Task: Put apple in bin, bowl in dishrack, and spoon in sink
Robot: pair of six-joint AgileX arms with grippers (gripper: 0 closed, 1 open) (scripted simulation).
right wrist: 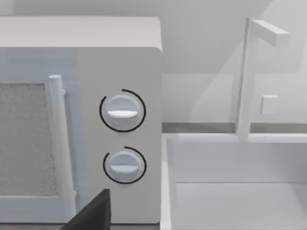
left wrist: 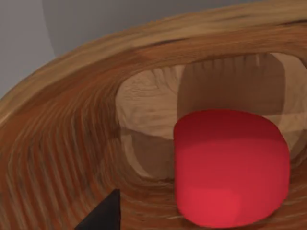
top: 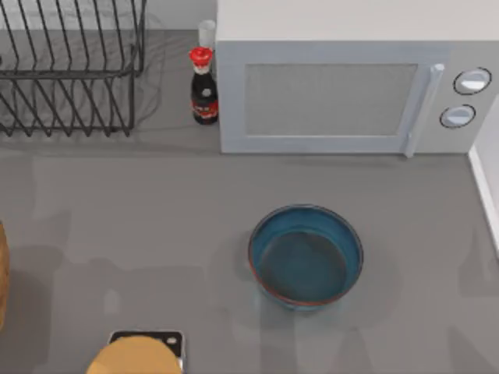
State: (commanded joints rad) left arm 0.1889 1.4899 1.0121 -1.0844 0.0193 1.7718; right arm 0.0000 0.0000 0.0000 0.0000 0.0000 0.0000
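Note:
The red apple [left wrist: 230, 167] lies inside the wooden bin [left wrist: 72, 143], whose edge shows at the table's left side [top: 2, 273]. My left gripper [left wrist: 153, 225] hovers open over the bin; one dark finger [left wrist: 103, 215] stands apart from the apple. The teal-blue bowl [top: 306, 255] sits upright and empty on the table, right of centre. At the back left stands the black wire dishrack [top: 66, 70]. The white sink [right wrist: 240, 191] lies right of the microwave. My right gripper [right wrist: 153, 225] faces it, open, with one finger [right wrist: 93, 213] visible. The spoon is out of view.
A white microwave [top: 351, 86] fills the back right, with a red-capped sauce bottle [top: 204, 87] beside it. A tall faucet [right wrist: 247, 76] rises behind the sink. A tan round shape over a small dark block [top: 144, 351] sits at the front edge.

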